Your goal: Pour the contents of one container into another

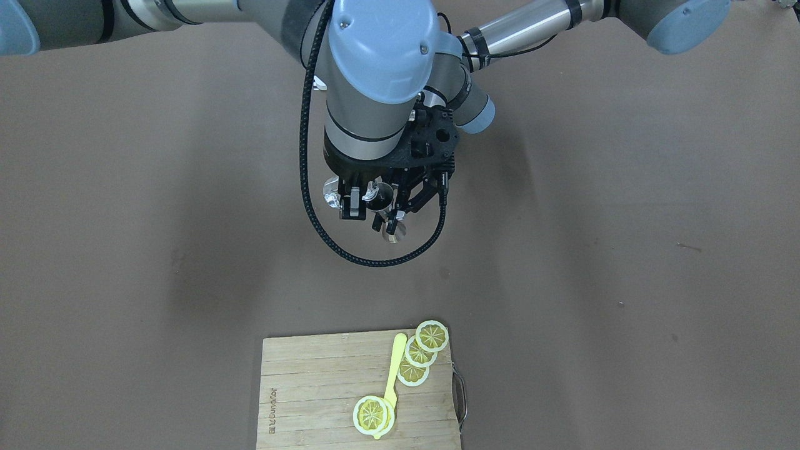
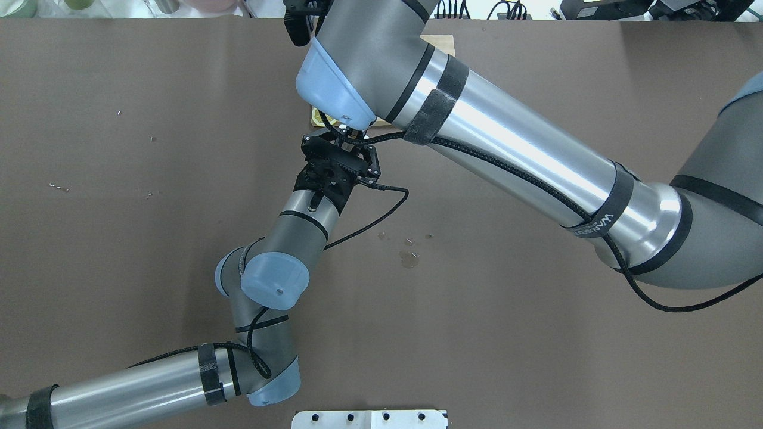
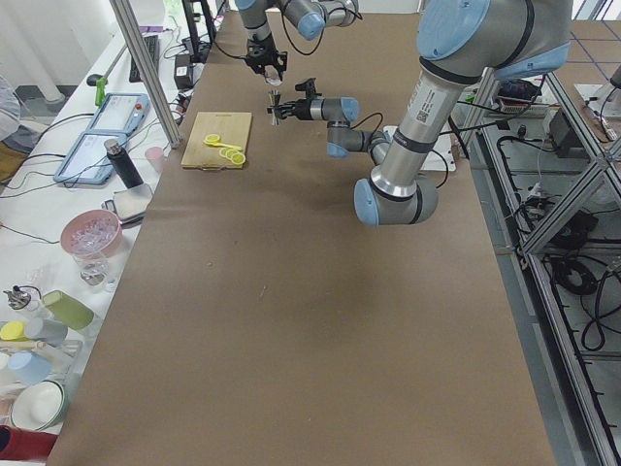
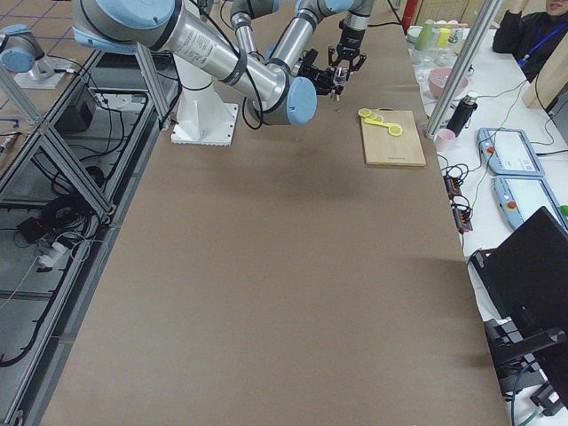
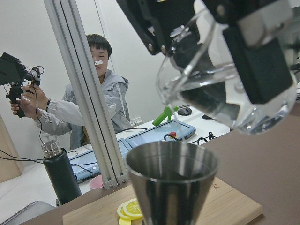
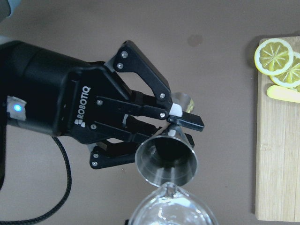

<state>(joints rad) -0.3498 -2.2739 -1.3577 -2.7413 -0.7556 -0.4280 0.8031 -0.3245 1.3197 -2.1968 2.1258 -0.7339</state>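
Between the robot and the cutting board (image 1: 300,375), both containers are held off the table. Right wrist view, left to right: the left gripper (image 6: 172,138) is seen closed to a narrow gap and clamped on the waist of the steel jigger (image 6: 164,161), which is held upright, mouth up. The lip of the glass cup (image 6: 171,213) is placed just at the jigger's rim. The board with its lemon slices (image 6: 273,56) is seen at the right edge. Left wrist view: the cup is tipped above and right of the jigger's mouth, lip toward it, and is pinched across its body by the right gripper (image 5: 225,51), jaws partly closed. Whether liquid is running cannot be told.
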